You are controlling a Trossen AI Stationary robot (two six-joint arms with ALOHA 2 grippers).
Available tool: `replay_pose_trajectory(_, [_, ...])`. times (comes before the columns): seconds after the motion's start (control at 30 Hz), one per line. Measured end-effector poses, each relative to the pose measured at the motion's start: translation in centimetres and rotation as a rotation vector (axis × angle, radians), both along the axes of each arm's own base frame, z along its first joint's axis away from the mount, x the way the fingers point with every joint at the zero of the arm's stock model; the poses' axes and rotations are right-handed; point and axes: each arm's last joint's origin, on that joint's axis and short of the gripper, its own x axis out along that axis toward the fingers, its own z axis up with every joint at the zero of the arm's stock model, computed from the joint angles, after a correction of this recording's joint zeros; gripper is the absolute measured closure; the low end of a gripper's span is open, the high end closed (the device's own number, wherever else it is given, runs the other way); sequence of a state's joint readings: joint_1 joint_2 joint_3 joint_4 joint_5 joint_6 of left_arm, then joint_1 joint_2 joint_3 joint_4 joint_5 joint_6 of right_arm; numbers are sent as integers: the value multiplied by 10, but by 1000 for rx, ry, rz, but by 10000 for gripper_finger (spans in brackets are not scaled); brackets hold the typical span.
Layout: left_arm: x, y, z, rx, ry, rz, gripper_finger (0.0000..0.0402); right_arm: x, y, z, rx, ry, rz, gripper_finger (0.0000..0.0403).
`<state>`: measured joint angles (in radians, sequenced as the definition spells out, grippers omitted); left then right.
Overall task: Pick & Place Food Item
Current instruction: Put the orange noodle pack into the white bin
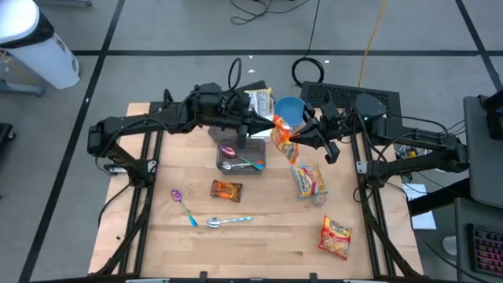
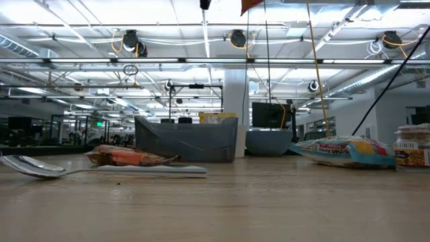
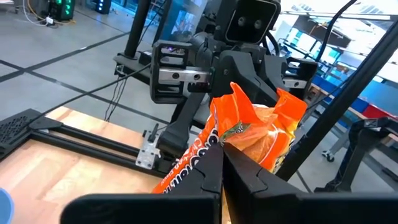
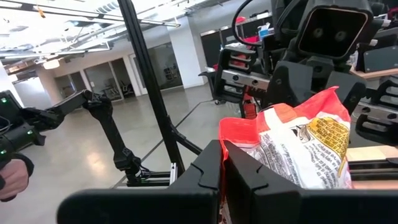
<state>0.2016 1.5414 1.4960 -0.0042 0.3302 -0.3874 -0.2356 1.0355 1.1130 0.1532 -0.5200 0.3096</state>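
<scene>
An orange snack bag [image 1: 284,141] hangs in the air between my two grippers, above the table's far middle. My left gripper [image 1: 273,126] comes at it from the table's left and is shut on it. From the right, my right gripper [image 1: 297,136] is shut on the same bag. In the left wrist view the orange bag [image 3: 249,134] stands just beyond my shut fingers, with the right arm behind it. The right wrist view shows the bag [image 4: 298,149] in red, white and yellow. The bag's lower end [image 2: 252,5] shows at the low view's top edge. My left gripper pinches the bag's upper left edge [image 3: 214,149] between its two fingers, reaching in level from the table's left. The bag is lifted clear of the table and hangs below the fingers. My right gripper pinches the bag's upper right edge [image 4: 229,146] between its two fingers, reaching in nearly level from the table's right. The bag hangs below this hold too, crumpled between the two grippers.
A grey container [image 1: 241,155] with spoons stands under the left gripper, and a blue bowl [image 1: 289,108] sits behind the bag. Snack packs [image 1: 309,181], [image 1: 335,237], [image 1: 225,190] and two spoons [image 1: 183,206], [image 1: 228,222] lie on the near half of the table.
</scene>
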Motion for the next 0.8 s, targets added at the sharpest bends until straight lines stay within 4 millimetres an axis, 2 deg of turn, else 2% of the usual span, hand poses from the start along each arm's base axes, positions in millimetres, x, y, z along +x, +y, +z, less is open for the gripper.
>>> replay_pose_trajectory(0.17, [0,0,0,3,-1,24,399,0,0,0,0,-1,-4,400])
replay_pose_trajectory(0.3, [0,1,0,3,0,36,400,0,-1,0,12,-2,-29,378])
replay_pose_trajectory(0.63, [0,2,-2,1,28,67,400,-1,-8,0,61,10,-95,250])
replay_pose_trajectory(0.8, [0,2,-3,7,31,69,401,-2,-15,0,88,15,-125,203])
